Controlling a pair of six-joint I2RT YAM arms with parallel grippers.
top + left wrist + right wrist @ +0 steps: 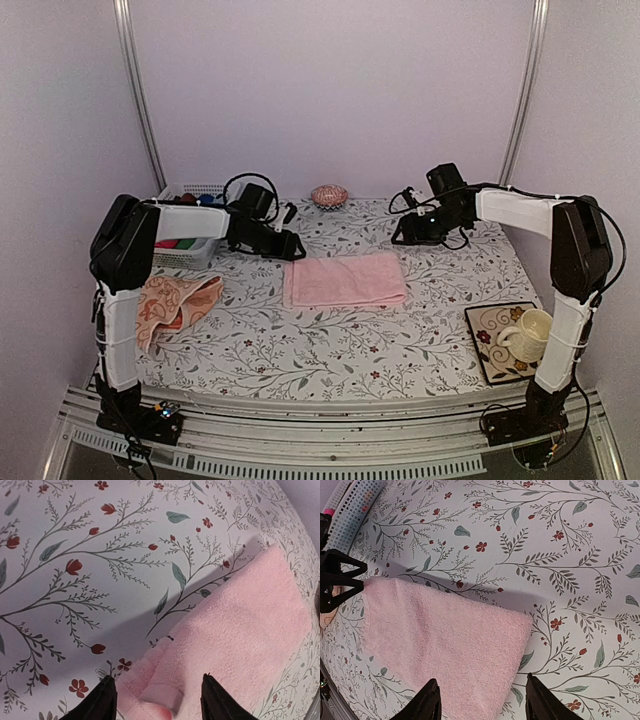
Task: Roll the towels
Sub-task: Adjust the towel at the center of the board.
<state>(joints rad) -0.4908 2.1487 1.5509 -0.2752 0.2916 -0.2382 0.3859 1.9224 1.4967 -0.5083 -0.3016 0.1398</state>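
The light pink towel (345, 280) lies folded flat in the middle of the table. The peach-orange patterned towel (175, 305) lies crumpled at the left front. My left gripper (292, 247) is open just above the pink towel's far-left corner (165, 680), whose folded layers show between the fingertips. My right gripper (400, 236) is open above the pink towel's far-right corner (470, 645). Both grippers are empty.
A white basket (190, 245) with bright rolled cloths stands at the back left, under the left arm. A small patterned bowl (329, 195) sits at the back. A cup (530, 335) on a square patterned plate (490, 330) stands at the front right.
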